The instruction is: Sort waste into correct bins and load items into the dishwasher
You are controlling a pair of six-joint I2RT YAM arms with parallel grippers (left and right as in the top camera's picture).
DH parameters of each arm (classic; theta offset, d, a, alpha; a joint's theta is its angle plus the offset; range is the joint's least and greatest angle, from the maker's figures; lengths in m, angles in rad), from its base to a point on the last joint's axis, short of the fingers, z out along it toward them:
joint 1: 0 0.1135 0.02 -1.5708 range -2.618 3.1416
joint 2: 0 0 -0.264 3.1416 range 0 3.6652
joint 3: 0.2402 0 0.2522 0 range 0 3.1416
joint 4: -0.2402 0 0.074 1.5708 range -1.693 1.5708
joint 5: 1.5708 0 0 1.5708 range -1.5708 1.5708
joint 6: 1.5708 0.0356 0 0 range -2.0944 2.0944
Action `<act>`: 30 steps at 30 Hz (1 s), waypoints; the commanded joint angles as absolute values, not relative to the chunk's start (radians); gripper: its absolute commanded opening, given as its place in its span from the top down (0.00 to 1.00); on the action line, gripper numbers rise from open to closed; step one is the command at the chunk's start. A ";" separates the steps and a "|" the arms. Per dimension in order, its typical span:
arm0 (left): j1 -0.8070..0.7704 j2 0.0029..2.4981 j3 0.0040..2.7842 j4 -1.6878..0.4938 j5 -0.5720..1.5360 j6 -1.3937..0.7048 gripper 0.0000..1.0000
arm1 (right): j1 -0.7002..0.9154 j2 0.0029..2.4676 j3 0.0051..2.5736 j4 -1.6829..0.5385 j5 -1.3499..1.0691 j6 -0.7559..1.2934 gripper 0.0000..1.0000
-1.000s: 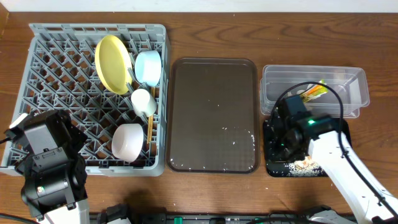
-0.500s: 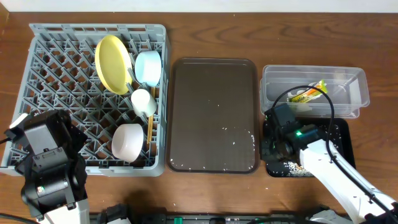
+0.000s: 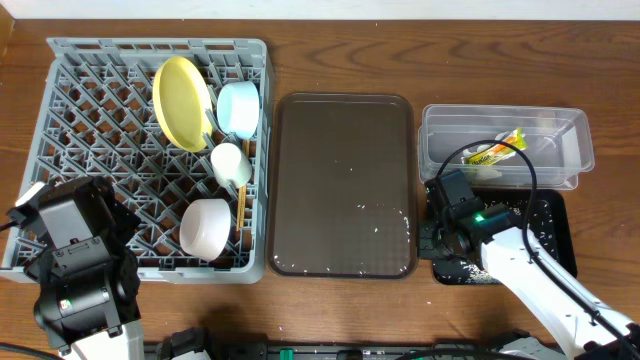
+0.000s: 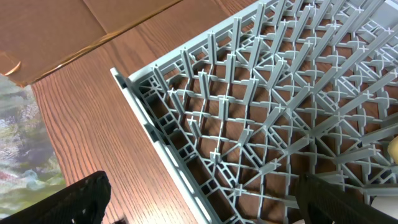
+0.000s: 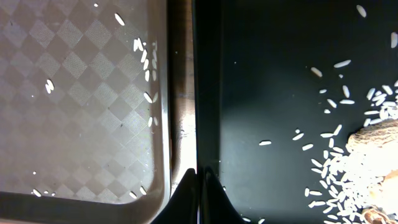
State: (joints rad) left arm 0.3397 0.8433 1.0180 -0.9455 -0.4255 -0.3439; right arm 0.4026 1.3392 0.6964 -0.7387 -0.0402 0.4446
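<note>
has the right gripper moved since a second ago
Yes. In the overhead view the right gripper has shifted left toward the dark brown serving tray, ending shut at the rim of the shallow black tray.

In the overhead view, the near left corner of the dish rack (image 3: 100,110) is covered by the left arm (image 3: 75,260), and much of the black tray (image 3: 555,215) is covered by the right arm (image 3: 530,280). The chopsticks (image 3: 241,205) are seen only as a sliver between the white cup (image 3: 230,163) and the white bowl (image 3: 206,227). In the wrist views, the left gripper (image 4: 202,183) and the right gripper (image 5: 198,186) are cut off by the lower edge. A pale crumpled lump (image 5: 379,134) is cut off by the right edge, and what it is cannot be told.
</note>
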 commanded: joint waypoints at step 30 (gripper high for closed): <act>0.344 0.842 1.031 -0.949 -0.439 -0.354 0.05 | 0.404 1.330 0.702 -0.616 -0.031 0.350 0.78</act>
State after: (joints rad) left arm 0.3397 0.8433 1.0180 -0.9455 -0.4255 -0.3439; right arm 0.4026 1.3396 0.6907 -0.6125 -0.0330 0.3740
